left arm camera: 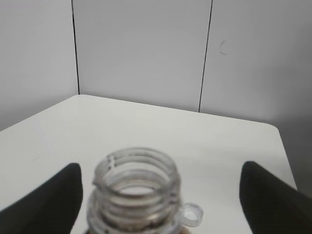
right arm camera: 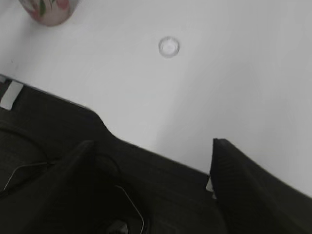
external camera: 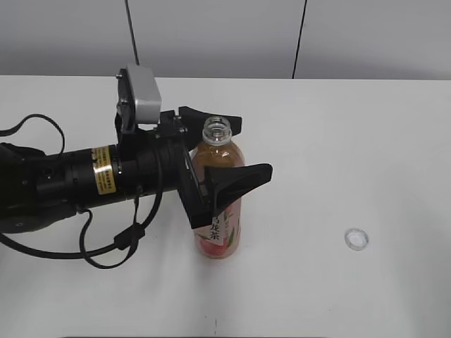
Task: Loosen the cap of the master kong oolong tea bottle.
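Left hand (external camera: 232, 151) open, fingers either side of the bottle (external camera: 218, 211) at shoulder height, not pressing it as far as the exterior view shows. Arm reaches in level from the left, wrist camera on top. Bottle upright mid-bench, neck threads bare. Cap (external camera: 358, 239) off, lying on the bench (external camera: 366, 141) well apart to the right. Judgement: loosening done, cap removed; only retreat of the left arm seems left, straight back so a finger does not tip the bottle. Right hand (right arm camera: 151, 185) open, well above the bench's near edge, empty
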Robot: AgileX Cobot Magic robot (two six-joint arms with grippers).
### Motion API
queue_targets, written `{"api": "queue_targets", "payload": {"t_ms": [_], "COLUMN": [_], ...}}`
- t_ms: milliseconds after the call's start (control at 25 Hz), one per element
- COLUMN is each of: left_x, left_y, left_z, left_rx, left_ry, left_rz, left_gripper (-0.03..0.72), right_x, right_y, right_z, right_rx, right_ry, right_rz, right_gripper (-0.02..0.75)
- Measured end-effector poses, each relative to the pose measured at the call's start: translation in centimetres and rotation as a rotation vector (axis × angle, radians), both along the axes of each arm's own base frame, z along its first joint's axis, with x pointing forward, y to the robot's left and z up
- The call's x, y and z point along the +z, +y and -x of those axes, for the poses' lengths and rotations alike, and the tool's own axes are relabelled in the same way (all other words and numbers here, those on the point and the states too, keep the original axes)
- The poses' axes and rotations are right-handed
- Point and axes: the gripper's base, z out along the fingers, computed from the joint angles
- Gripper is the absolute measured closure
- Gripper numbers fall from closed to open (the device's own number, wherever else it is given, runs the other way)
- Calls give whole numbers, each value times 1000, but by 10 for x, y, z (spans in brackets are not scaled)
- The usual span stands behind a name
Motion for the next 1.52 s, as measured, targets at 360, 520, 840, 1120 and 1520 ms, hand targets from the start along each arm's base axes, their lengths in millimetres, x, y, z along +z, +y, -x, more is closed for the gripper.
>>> {"api": "queue_targets", "payload": {"t_ms": [360, 520, 840, 1120, 1520], "left_x": [3, 19, 52, 86, 143], "left_y": [0, 2, 6, 14, 40], "left_z": [0, 2, 7, 16, 43], "left_rx": [3, 6, 34, 82, 201], "left_ry": [21, -10, -48, -8, -59], "left_rz": [13, 40, 72, 75, 9], "left_gripper": [95, 97, 97, 97, 97], "right_x": [-3, -3, -3, -3, -3], "right_y": [0, 0, 0, 0, 0], "right_z": [1, 1, 1, 1, 1], "right_rx": [12, 12, 12, 12, 12], "right_ry": [21, 22, 22, 22, 22], "right_rz": [5, 6, 6, 6, 6], "right_gripper": [213, 213, 214, 214, 214]}}
